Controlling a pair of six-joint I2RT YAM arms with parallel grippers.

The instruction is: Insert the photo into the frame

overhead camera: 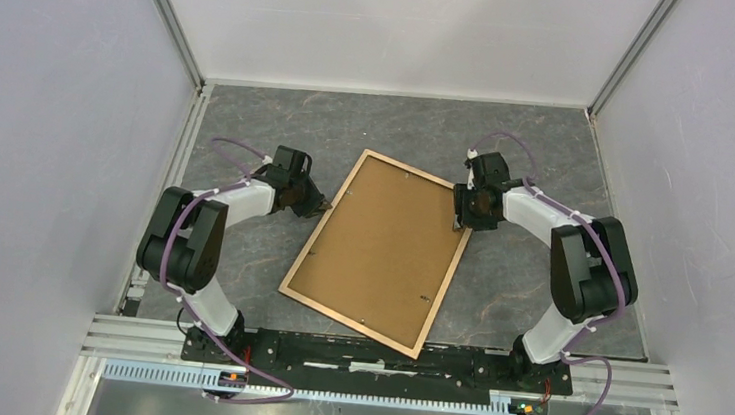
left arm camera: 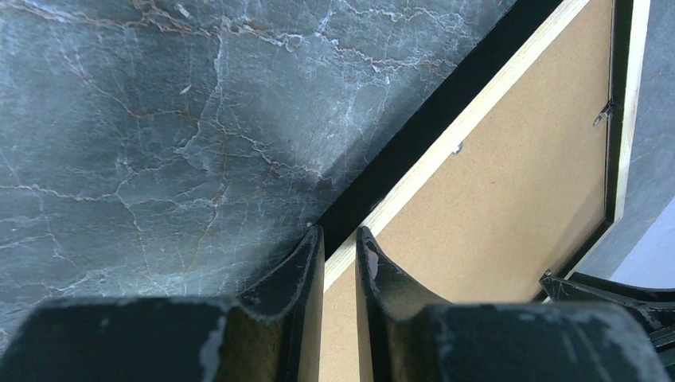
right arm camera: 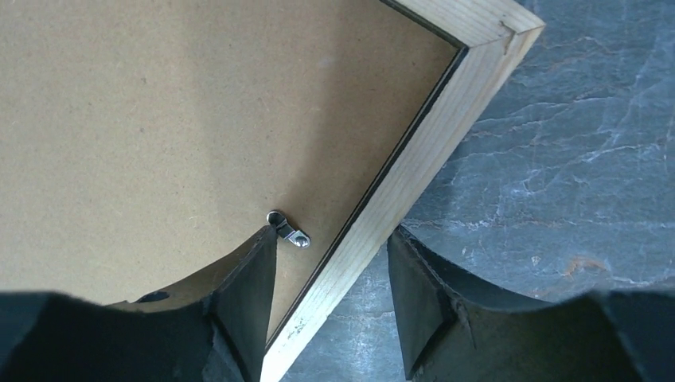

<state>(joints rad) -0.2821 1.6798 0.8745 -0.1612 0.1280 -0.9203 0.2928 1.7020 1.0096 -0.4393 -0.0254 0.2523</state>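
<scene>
**Position of work.** The frame [overhead camera: 348, 322] lay flat at the centre of the overhead view, black face down. A brown backing board [overhead camera: 380, 249] was seated inside its rails. Its long axis ran from upper right to lower left, between the two arms.

**Photo.** Not seen in any view. Whether it sat beneath the board could not be determined.

**Left tool** [left arm camera: 338, 239]. It was positioned at the upper part of the frame's left long rail. Its fingers were drawn close on either side of the pale rail edge and appeared clamped on it, though the contact itself was partly hidden.

**Right tool** [right arm camera: 333, 239]. It was positioned at the right long rail, just below the upper right corner. Its fingers stood apart and straddled the rail, one over the board and one over the bench [overhead camera: 250, 127], gripping nothing. A small metal turn clip [right arm camera: 288, 229] lay just beside the inner finger.

**Assessment.** The board was probably still to be released. That move would turn on the clip, which lay immediately inboard of the right tool, so the right arm was the nearer one. The left tool could steady the opposite rail.
</scene>
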